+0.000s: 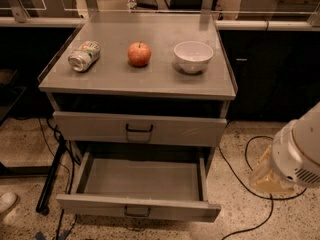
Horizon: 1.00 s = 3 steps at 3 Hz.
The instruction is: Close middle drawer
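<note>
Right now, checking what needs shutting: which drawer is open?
The middle drawer, pulled out and empty, below the shut upper drawer. The gripper hangs to its right, apart.

Warm, dim light from above falls evenly on the cabinet top (115, 76), shadows pool inside the open middle drawer (142, 180), and my gripper (267, 176), low at right, looks blurred.
</note>
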Each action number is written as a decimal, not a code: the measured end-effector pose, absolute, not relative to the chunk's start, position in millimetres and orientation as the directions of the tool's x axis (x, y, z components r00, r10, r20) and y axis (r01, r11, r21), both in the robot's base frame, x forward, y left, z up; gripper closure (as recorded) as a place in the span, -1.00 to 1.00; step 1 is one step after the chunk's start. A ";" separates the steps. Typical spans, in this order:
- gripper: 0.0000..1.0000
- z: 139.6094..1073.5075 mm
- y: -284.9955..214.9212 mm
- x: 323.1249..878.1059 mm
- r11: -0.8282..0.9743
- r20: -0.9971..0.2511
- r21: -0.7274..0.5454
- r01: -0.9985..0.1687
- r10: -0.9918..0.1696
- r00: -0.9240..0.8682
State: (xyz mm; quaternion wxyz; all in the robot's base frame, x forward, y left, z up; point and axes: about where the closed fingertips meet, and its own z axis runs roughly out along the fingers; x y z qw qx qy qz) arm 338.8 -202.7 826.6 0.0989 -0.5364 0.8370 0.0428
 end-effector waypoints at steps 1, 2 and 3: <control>1.00 830.0 -202.2 341.3 0.421 -0.216 -0.041 -0.906 -0.889 -0.403; 1.00 789.1 -198.9 327.9 0.441 -0.198 -0.010 -0.898 -0.881 -0.430; 1.00 725.7 -189.3 318.6 0.472 -0.174 0.020 -0.881 -0.866 -0.468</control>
